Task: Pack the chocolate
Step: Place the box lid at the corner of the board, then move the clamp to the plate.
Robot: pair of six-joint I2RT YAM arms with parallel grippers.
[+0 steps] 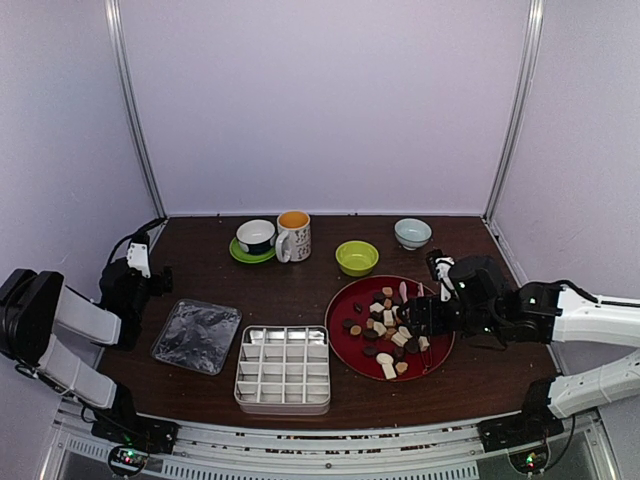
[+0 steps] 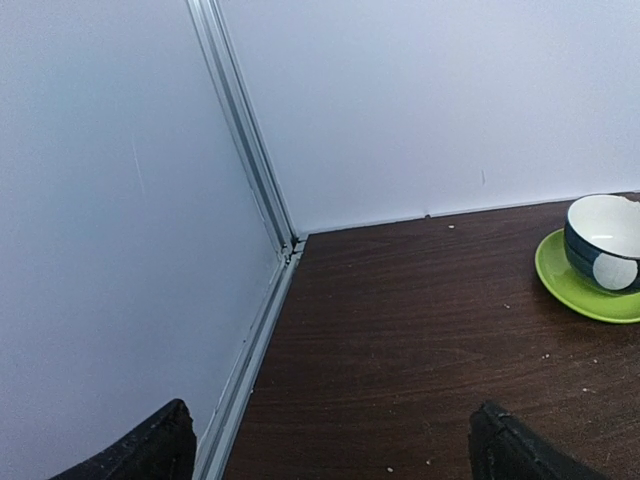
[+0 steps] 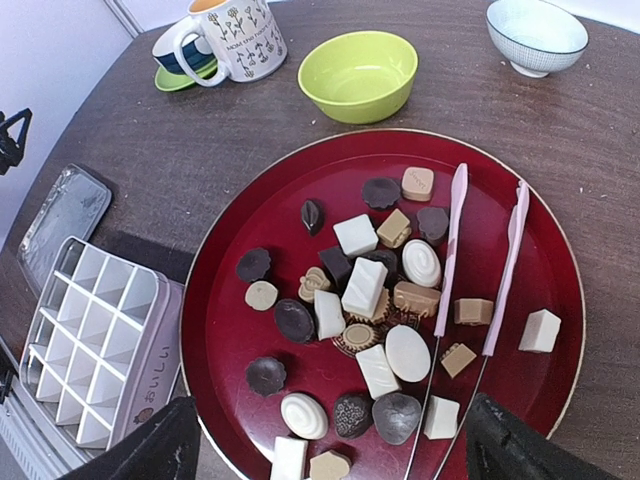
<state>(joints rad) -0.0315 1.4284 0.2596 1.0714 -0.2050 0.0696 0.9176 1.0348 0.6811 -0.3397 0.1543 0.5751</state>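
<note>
The chocolate [image 3: 363, 288] lies loose as a scatter of dark brown, tan and cream-white pieces on a red plate [image 3: 235, 260], directly under and just ahead of the right gripper [image 3: 330, 455]. That gripper's two black fingers stand wide apart over the near part of the plate, with no piece held between them. The round, square and oblong pieces sit mostly in the middle of the plate, several touching one another. A pair of pink tongs [image 3: 450, 250] rests on the same plate toward the finger at the right of the wrist view, its two arms running away from the fingertips with a few pieces beside and between them. Off the side of the other finger, just beside the plate, sits a white divided box [image 3: 90, 340], and beyond it a clear lid [image 3: 60, 215] lies flat on the table [image 3: 180, 150]. Further ahead of the right gripper, past the far rim of the plate, stand a green bowl [image 3: 358, 75], a patterned mug [image 3: 235, 40] and a pale bowl [image 3: 535, 35].

The left gripper [image 2: 330, 450] is well apart from all the chocolate, low over the table near the left wall, its fingers spread wide and holding nothing; ahead of it, toward its right finger, stands a dark cup [image 2: 605, 245] on a green saucer [image 2: 580, 295]
</note>
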